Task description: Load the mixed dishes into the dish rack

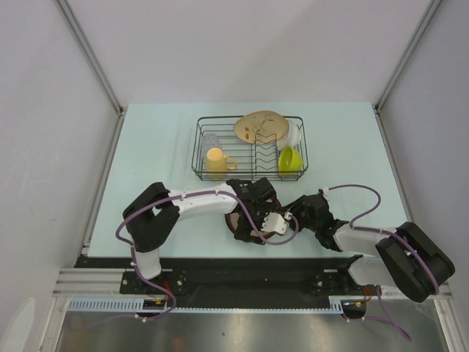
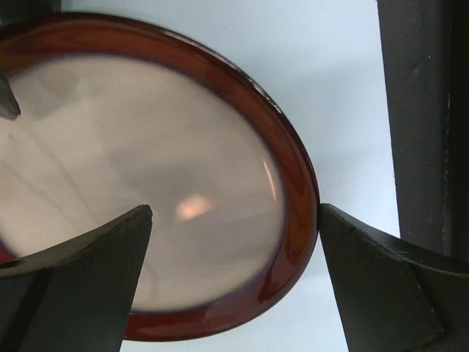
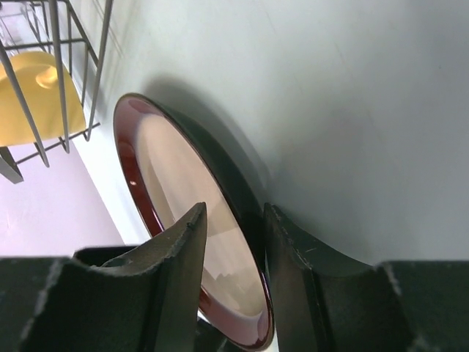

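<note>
The dark-rimmed tan plate [image 1: 251,233] lies at the table's near middle, largely under both grippers. My right gripper [image 1: 283,222] straddles its rim in the right wrist view [image 3: 234,207], one finger on the tan face and one behind the dark underside, still part open. My left gripper [image 1: 258,199] hangs over the plate [image 2: 132,183], its jaws wide open [image 2: 234,209] and empty. The black wire dish rack [image 1: 199,150] at the back holds the leaf-pattern plate [image 1: 260,126], white bowl [image 1: 294,134], lime-green bowl [image 1: 290,159], yellow mug [image 1: 216,159] and clear glass [image 1: 211,139].
The rack's wires [image 3: 64,73] and a yellow dish [image 3: 29,99] inside it show close behind the plate in the right wrist view. White walls enclose the table on the left, right and back. A black rail runs along the near edge [image 1: 234,268].
</note>
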Motion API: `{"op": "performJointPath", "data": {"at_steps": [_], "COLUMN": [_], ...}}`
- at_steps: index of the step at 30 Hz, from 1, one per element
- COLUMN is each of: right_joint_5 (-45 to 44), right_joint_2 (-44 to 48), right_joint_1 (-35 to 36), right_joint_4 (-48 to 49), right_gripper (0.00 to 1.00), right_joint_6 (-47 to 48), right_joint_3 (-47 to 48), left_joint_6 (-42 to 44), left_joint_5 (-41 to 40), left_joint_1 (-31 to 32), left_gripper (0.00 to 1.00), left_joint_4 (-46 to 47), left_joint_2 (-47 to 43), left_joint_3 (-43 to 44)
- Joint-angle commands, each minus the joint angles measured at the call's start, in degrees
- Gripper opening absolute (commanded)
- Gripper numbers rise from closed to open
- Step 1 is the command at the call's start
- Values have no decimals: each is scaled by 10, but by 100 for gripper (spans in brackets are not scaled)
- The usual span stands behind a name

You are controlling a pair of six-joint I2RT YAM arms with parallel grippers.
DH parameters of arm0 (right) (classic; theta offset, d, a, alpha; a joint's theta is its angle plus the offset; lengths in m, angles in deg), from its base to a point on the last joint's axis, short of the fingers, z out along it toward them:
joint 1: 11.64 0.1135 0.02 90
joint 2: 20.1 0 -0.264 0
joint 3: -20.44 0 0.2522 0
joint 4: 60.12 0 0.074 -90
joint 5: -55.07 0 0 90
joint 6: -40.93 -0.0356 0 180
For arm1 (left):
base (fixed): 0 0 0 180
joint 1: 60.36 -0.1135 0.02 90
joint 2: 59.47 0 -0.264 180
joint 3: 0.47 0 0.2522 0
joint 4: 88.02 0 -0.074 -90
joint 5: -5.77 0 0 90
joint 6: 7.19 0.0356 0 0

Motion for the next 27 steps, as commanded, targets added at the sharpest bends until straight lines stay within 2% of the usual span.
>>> {"op": "performJointPath", "data": {"at_steps": [1,6,12,17,27], "right_joint_5": [25,-3,-22,-15,-23], "right_joint_2": [35,86,87,73,103], "right_joint_1": [12,4,8,12,2], "right_joint_4": [-65,-144,-202,-182,-131], "right_gripper": [42,42,38,39,42], "right_joint_6": [3,16,42,43,51], "right_joint_3": [-12,1,38,41,29], "left_joint_6": [-6,15,60,60,85], "left_joint_5": [5,0,-25,-24,-48], "left_joint_1": [-43,-114,-158,-159,-169], "left_gripper": [100,100,100,100,100], "left_joint_4": [69,9,-8,14,78], "left_joint_2": [-36,-105,-159,-142,-70], "left_joint_3": [1,1,-51,-74,-95]}}
